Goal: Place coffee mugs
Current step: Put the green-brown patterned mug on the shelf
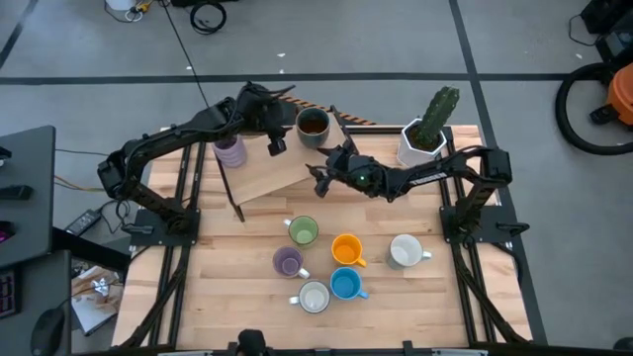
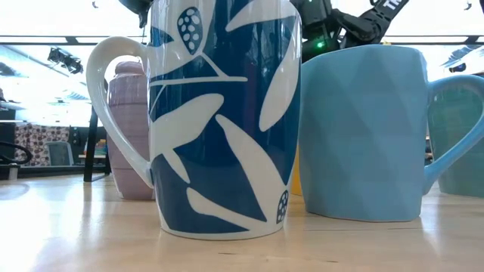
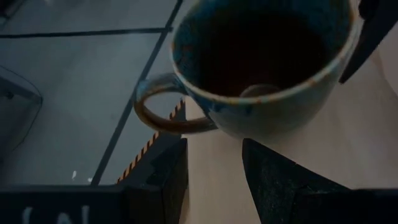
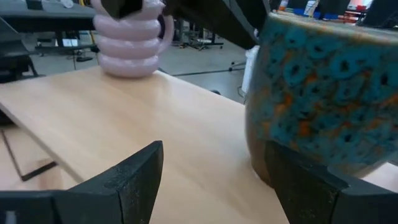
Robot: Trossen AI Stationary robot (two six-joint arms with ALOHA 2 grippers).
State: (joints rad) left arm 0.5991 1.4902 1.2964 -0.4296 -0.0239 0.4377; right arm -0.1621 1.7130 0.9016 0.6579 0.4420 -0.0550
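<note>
eight coffee mugs (image 1: 346, 251), one cactus pot (image 1: 420, 143), two arms (image 1: 178, 138)

Both arms are dark, almost black, with slim jointed links. A small green light shines on the right arm (image 1: 364, 179).

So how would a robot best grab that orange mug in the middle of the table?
Probably from above: the orange mug stands upright, mouth open to the camera. One finger inside the rim, one outside, on the side away from its handle and from the blue mug close beside it.
</note>
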